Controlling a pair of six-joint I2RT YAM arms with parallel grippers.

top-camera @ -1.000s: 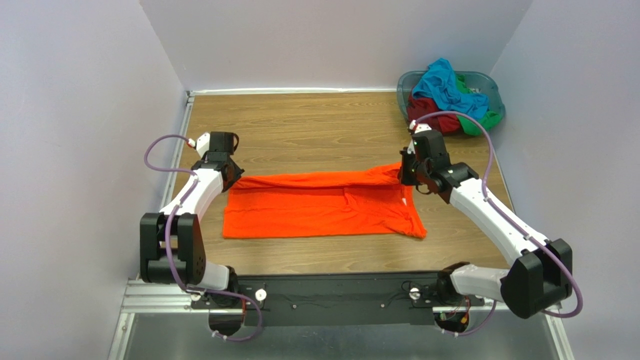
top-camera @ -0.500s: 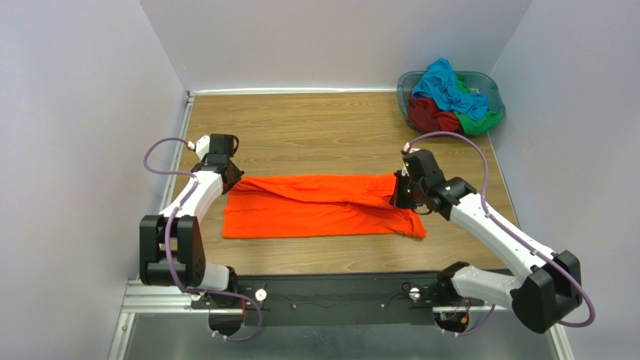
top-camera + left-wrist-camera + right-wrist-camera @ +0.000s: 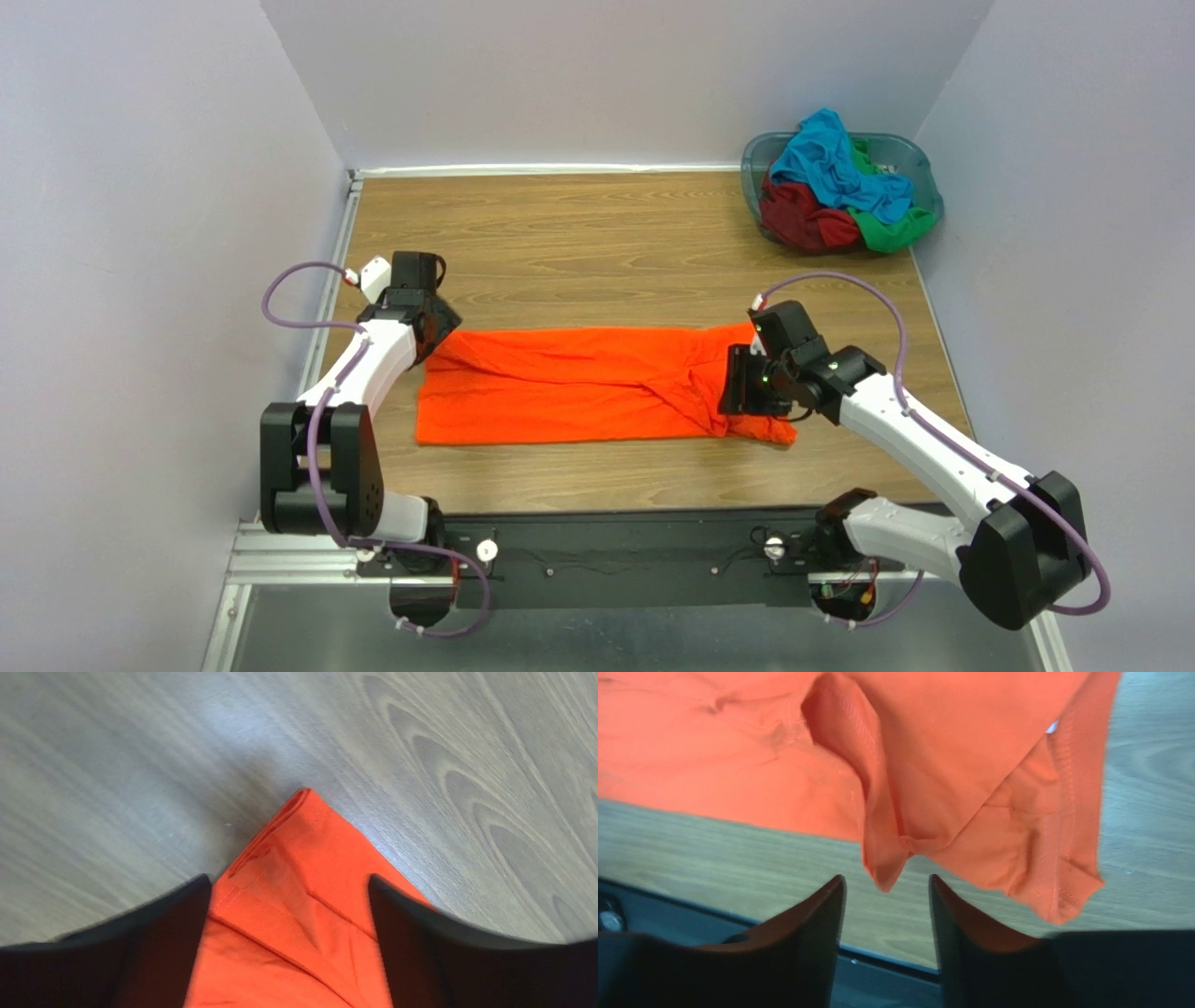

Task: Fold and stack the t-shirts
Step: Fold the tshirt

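Since a second ago the right claw (image 3: 739,381) has drawn toward the near edge, folding the right end of the orange t-shirt (image 3: 575,392) over itself, and both claws have parted. Astride the shirt's far-left corner, flat on the worktop (image 3: 589,252), the left claw (image 3: 288,879) stands open. A cloth fold hangs at the open right fingertips (image 3: 812,934), perhaps still touching.

Wooden table (image 3: 589,238) — orange t-shirt (image 3: 575,399) lying across near middle; grey-blue basket (image 3: 751,157) at far right corner.
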